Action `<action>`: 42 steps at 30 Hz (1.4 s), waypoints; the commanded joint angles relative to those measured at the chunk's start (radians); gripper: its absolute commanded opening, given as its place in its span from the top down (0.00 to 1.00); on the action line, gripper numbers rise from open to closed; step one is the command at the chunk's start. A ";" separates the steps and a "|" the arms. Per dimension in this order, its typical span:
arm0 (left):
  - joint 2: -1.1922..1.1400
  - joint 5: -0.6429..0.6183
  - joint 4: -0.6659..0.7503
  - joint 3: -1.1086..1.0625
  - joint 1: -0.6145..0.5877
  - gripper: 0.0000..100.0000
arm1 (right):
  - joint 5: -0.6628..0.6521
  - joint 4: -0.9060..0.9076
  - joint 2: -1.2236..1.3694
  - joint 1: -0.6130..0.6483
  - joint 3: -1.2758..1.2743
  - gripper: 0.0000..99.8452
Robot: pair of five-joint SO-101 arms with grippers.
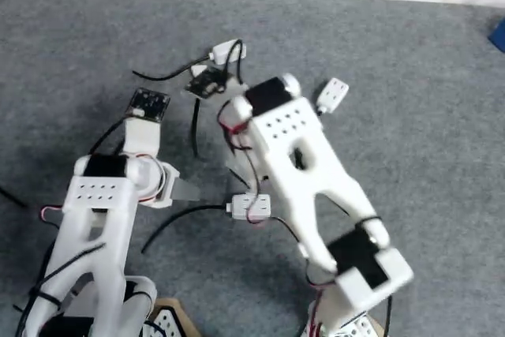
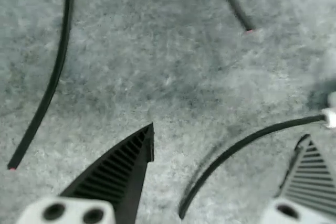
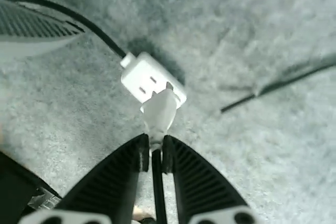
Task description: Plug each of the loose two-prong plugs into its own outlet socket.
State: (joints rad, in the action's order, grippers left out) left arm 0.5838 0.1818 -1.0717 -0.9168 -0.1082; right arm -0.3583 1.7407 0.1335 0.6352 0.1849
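Right gripper (image 3: 155,144) pinches plug (image 3: 159,109) at its cord end, prongs meeting outlet socket (image 3: 140,77). Keep prongs square to slots, press straight. Left gripper (image 2: 228,134) spread, empty.

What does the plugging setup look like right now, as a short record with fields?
Surface: grey carpet
Right end effector: shut on the plug at its cord end
Plug state: white, tip against the white outlet; cannot tell whether it is seated
Left end effector: open, empty, low over the carpet beside a black cord
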 commanded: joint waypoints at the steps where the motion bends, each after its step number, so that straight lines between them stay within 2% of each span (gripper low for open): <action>1: 0.001 -0.006 0.044 -0.012 -0.038 0.60 | -0.011 0.025 0.061 0.036 0.061 0.99; 12: 0.001 -0.009 0.084 -0.038 -0.033 0.60 | -0.028 0.027 0.062 -0.001 0.035 0.99; 17: 0.001 -0.009 0.086 -0.039 -0.033 0.60 | -0.029 0.027 -0.042 -0.033 0.028 0.99; 21: 0.001 -0.009 0.086 -0.039 -0.031 0.60 | -0.035 0.027 -0.143 -0.062 -0.125 0.99; 24: 0.001 -0.009 0.087 -0.039 -0.031 0.60 | -0.035 0.025 -0.180 -0.059 -0.202 0.99; 29: 0.001 -0.009 0.083 -0.039 -0.031 0.60 | -0.034 0.025 -0.183 -0.021 -0.205 0.99; 42: 0.001 -0.008 0.081 -0.039 -0.031 0.60 | -0.063 -0.002 -0.180 -0.025 -0.202 0.99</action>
State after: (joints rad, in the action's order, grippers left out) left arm 0.5838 0.1818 -0.9996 -0.9582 -0.1373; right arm -0.4074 1.7453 -0.0015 0.6045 -0.0207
